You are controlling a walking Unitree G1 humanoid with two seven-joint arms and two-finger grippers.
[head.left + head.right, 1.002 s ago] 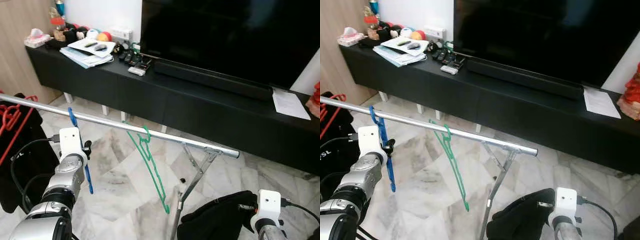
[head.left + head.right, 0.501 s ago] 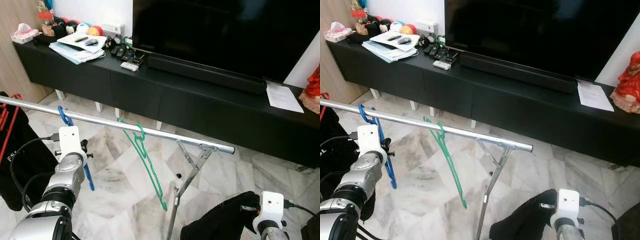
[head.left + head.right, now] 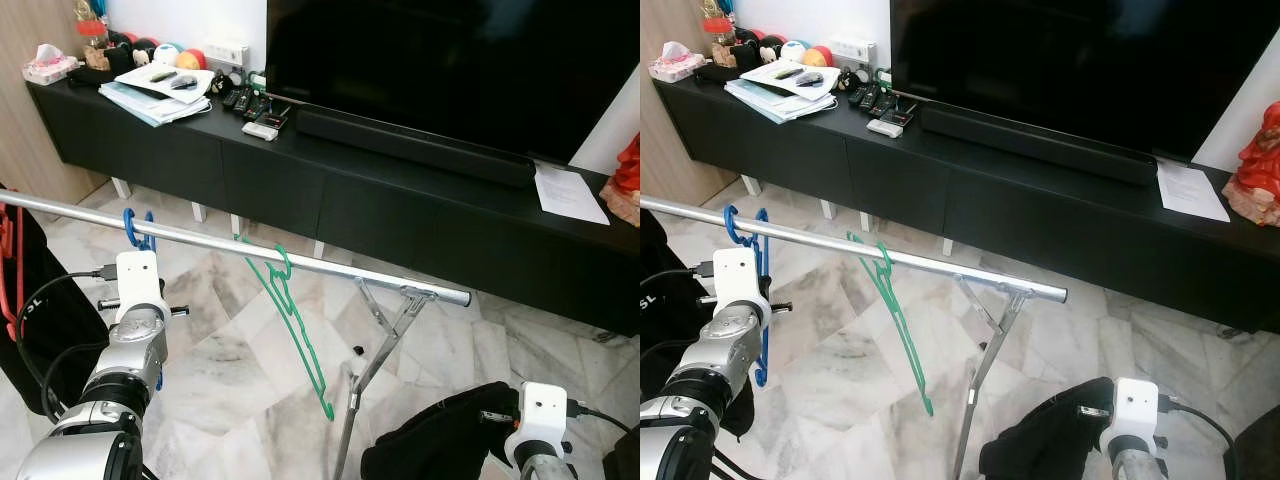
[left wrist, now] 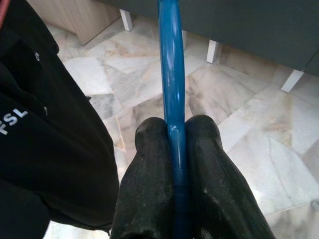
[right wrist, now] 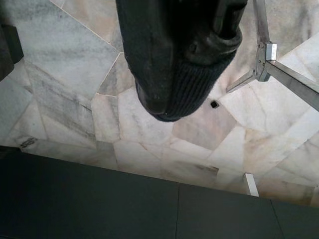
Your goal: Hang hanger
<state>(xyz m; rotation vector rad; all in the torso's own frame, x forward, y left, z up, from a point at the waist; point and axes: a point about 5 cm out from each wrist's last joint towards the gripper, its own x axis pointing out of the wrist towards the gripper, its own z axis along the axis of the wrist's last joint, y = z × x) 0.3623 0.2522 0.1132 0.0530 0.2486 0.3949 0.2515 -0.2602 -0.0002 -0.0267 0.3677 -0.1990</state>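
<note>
Marble floor, black TV desk (image 3: 300, 190) behind | our left end effector (image 4: 174, 149) pinched the blue plastic hanger (image 3: 758, 300), hook over the silver metal rail (image 3: 250, 250) beside a green wire hanger (image 3: 300, 340) | hung; release left | right end effector: cannot tell.

We count two hangers on the silver rail (image 3: 890, 259): one blue hanger (image 3: 758, 300) and one green hanger (image 3: 898, 325). There may be a third, red hanger (image 3: 8, 262) at the far left, though we see only an edge. One television (image 3: 450, 70) stands behind.
</note>
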